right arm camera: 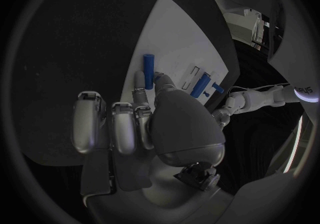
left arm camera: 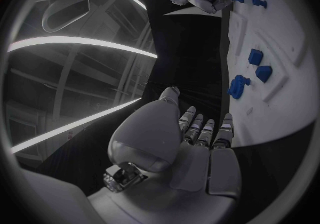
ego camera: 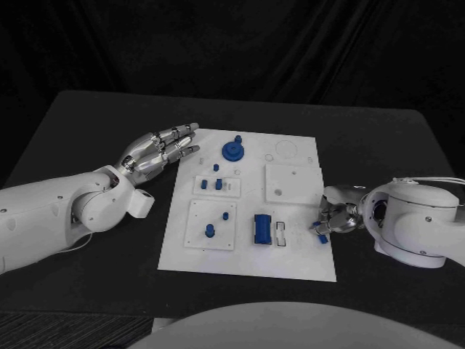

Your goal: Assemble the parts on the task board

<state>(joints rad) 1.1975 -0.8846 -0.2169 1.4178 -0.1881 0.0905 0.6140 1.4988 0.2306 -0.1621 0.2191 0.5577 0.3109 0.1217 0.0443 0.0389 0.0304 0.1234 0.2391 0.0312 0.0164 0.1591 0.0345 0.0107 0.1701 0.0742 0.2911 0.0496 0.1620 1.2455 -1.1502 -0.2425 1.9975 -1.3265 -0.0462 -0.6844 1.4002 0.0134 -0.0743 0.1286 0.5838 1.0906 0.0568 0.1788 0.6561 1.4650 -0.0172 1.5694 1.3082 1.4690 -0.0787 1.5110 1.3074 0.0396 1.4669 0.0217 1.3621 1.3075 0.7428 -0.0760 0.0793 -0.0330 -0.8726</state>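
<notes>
Matte black table [ego camera: 86, 138] carries a flat white rectangular task board [ego camera: 253, 262], lying directly on the tabletop between the two hands. Left hand [ego camera: 159, 151] sits at the board's far-left corner, over bare black surface. Right hand [ego camera: 336, 217] is at the board's right edge, near end. Black table surface runs all round the board.

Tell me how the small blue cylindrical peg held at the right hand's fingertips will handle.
The small blue cylindrical peg looks rigid and light. Being round and smooth, it would probably roll if dropped on the white task board, and might slip from the right hand.
</notes>
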